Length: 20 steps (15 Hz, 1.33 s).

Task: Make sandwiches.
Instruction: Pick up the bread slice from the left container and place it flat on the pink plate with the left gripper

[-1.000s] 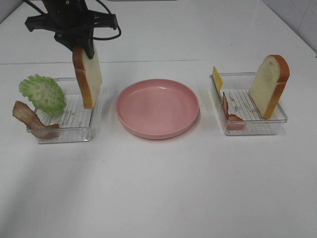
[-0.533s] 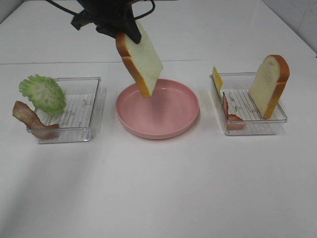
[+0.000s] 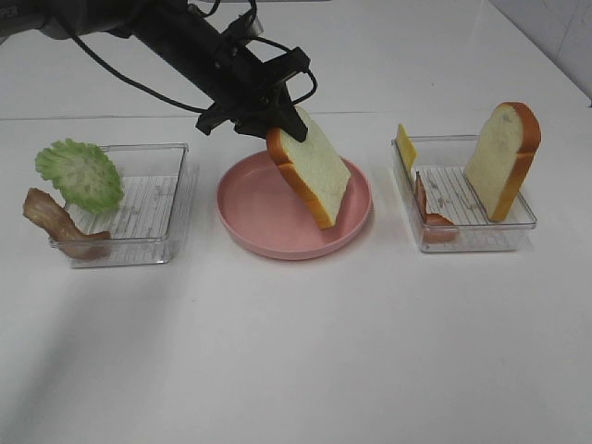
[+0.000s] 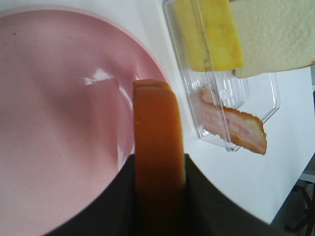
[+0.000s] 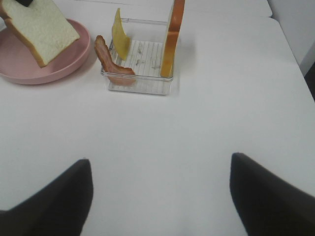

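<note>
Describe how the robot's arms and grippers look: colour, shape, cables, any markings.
The left arm is matte black, built of chunky angular segments, with thin black cables looping loosely beside it. The left gripper is black too, with flat dark fingers. The right gripper shows only as two blurred dark fingers with rounded tips. No readable markings show.

An evenly lit white table (image 3: 296, 370) fills the view, a pale wall (image 3: 560, 28) beyond its far-right corner.
</note>
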{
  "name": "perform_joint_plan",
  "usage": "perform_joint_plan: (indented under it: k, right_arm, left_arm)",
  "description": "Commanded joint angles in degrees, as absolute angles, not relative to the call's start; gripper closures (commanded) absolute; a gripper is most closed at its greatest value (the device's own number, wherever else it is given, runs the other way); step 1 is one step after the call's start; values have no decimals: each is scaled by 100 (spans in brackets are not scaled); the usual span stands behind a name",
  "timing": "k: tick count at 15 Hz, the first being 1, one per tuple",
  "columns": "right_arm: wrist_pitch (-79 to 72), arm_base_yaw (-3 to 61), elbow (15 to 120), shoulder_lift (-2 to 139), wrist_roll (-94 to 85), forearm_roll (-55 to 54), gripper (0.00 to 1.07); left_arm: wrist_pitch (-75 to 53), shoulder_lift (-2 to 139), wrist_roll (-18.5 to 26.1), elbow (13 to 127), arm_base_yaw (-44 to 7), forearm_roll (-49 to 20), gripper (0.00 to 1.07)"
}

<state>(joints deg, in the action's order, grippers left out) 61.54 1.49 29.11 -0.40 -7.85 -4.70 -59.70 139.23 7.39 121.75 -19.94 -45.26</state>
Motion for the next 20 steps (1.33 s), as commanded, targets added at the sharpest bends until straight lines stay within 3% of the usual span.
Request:
perform_joint_plan:
  k: [1,8,10,12,13,16,20]
  right_arm:
    - [6096,126,2899,-120,-814,-476,34]
    - [6096,126,2899,-120,-814,-476,34]
    - [6096,126,2899,-120,-814,-476,34]
    - [6096,126,2899,-120,-814,-476,34]
    - [6096,126,2899,-120,-814,-476,34]
    - [6096,126,2899,-120,-814,-481,34]
    - [6096,126,2899,-120,-814,-481,34]
  left_arm:
    - [-5695,14106,922,12193,-2000,-4973,107]
    - [-5626,14358,854,12193,-2005,-4996,107]
    - [-5644,14358,859,12193,-2005,-4996,86]
    - [-5672,14358,859,12193,-2005,-4990,50]
    - [-5689,14347,905,12198,-2005,-4990,26]
    - [-5707,14141,905,12210,-2011,-4383,25]
    - [-5781,13866,556,12261,-2103,-2876,25]
